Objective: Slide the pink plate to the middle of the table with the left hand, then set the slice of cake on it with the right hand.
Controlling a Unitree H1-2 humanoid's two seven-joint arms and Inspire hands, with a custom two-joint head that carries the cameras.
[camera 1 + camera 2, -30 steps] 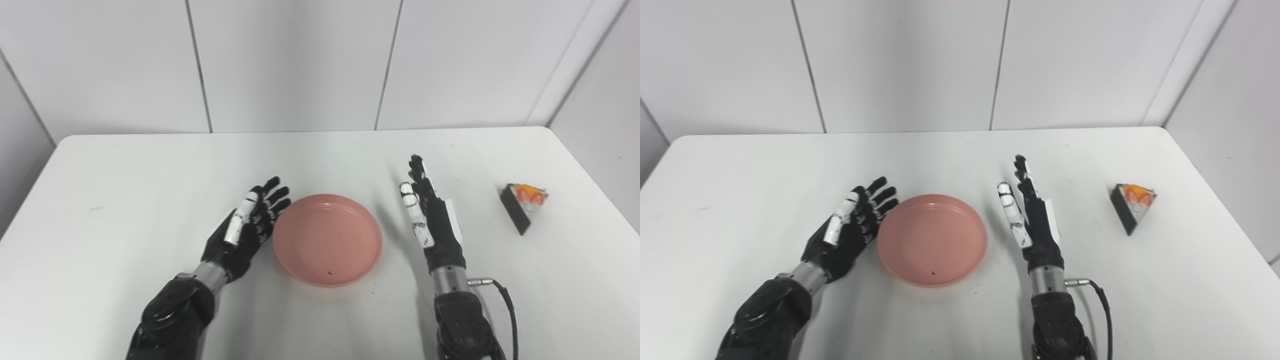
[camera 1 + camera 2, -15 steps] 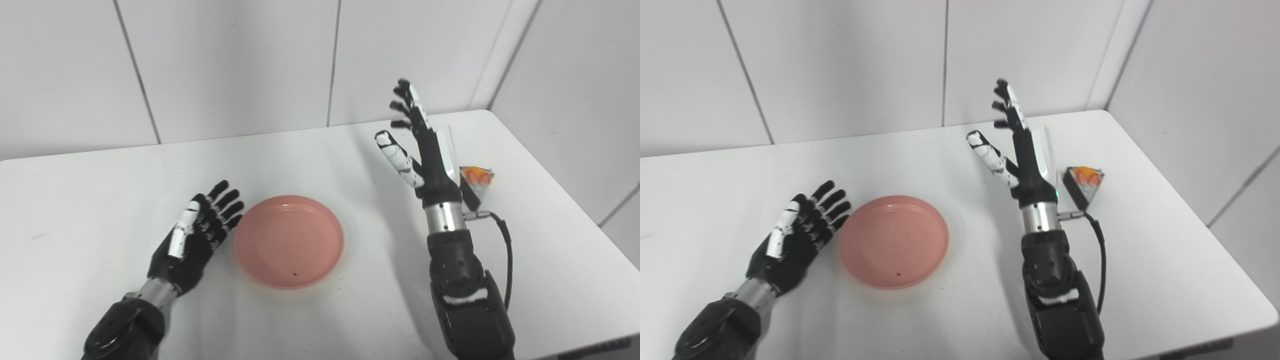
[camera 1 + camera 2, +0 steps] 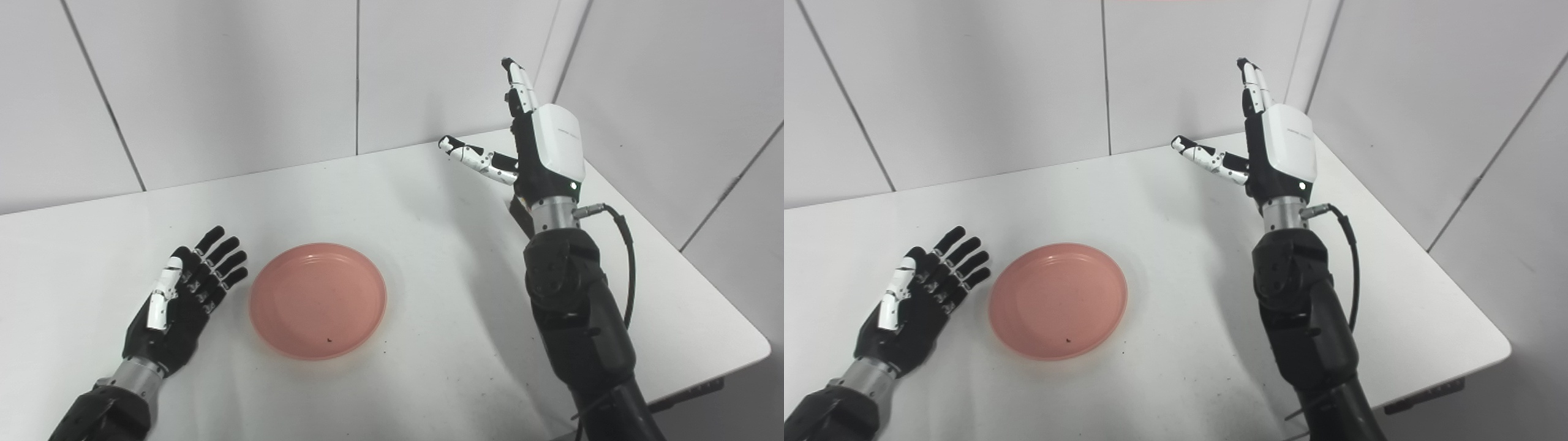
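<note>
Left hand [image 3: 177, 300] low over the table [image 3: 92, 245] at the left, palm up, fingers spread apart, holding nothing; its forearm is cut off by the bottom-left corner. It sits just left of the pink plate [image 3: 318, 299], close to the rim, and contact can't be made out. Plate is round, shallow, salmon pink, with a raised rim and a small dark speck on its near inner side; it lies flat on the white table, left of centre in both views. A few tiny dark specks on the tabletop right of the plate. Right hand [image 3: 539, 153] raised high above the far right part of the table, white back plate facing the camera, fingers straight up, thumb stuck out to the left, fingers together, gripping nothing. Black cable loops off its wrist. Cake slice is hidden: only a dark sliver shows behind the right wrist in the left eye view, too little to identify. Table's right corner visible, white wall panels behind.
</note>
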